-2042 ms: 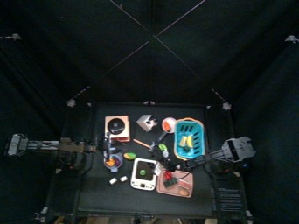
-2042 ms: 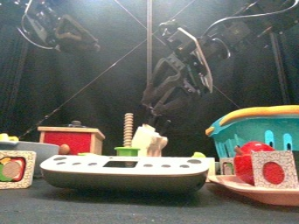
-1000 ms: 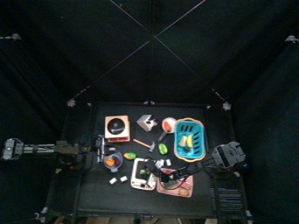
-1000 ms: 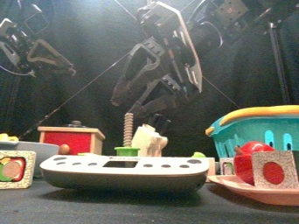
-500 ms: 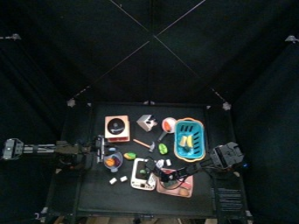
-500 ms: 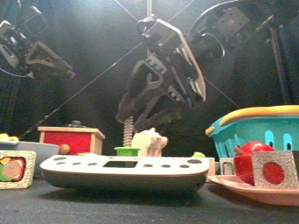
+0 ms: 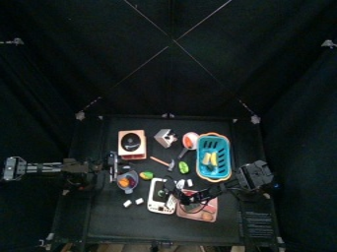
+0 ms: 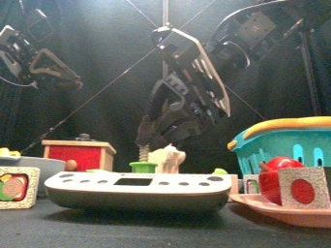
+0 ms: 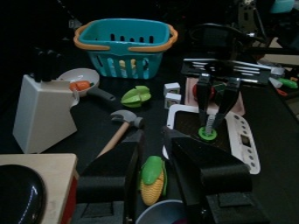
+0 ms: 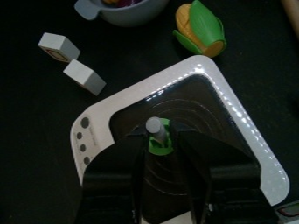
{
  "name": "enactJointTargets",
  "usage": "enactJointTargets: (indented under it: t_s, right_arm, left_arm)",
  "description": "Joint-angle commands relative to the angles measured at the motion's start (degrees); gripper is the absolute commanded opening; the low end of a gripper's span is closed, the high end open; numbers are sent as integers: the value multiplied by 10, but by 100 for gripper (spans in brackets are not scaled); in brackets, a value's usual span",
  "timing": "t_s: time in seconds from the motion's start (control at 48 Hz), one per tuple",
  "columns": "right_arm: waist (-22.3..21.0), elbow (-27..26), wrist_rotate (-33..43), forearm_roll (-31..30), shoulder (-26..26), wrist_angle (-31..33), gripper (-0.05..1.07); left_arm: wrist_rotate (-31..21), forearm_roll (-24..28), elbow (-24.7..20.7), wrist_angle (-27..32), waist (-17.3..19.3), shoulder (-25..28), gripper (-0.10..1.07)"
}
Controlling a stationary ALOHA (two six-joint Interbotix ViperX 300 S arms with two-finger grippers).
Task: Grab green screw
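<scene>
Black table (image 7: 93, 212) spread wide under the lights. Biggest thing on it from the front: the white scale (image 8: 138, 189), long and low, with the teal basket (image 9: 125, 42) off to one side.

Right arm is down over that scale — its gripper (image 10: 159, 147) reaches in at a slant over the platform, jaws parted, one on each side of the green screw (image 10: 159, 140). The screw stands upright on the scale's top, grey shaft up, green base down. Whether the jaws actually touch it, I cannot tell.

Left arm rests out at the table's left side; its gripper (image 9: 155, 179) hangs well above the table with jaws apart, a corn cob (image 9: 152, 176) lying below them — no contact visible.

Smallest: two grey cubes (image 10: 70, 61) beside the scale.
</scene>
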Motion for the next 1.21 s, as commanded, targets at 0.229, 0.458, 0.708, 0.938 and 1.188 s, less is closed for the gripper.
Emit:
enactJointTargets:
  t_s: [0.229,0.458,0.708,0.938,1.188]
  right_arm:
    - [-2,-14,0,-4,-25,3,64]
    - [-3,-14,0,-3,-27,4,61]
    - [-2,-15,0,-1,-27,4,53]
    - [-2,-17,0,-1,-50,4,52]
    - [-3,-15,0,-1,-58,4,52]
  left_arm:
    - [0,-2,-7,-1,2,1,68]
    - [0,-2,-7,0,2,1,68]
    - [0,-2,-7,0,2,1,68]
    - [0,-2,-7,0,0,1,68]
    - [0,-2,-7,0,-1,1,68]
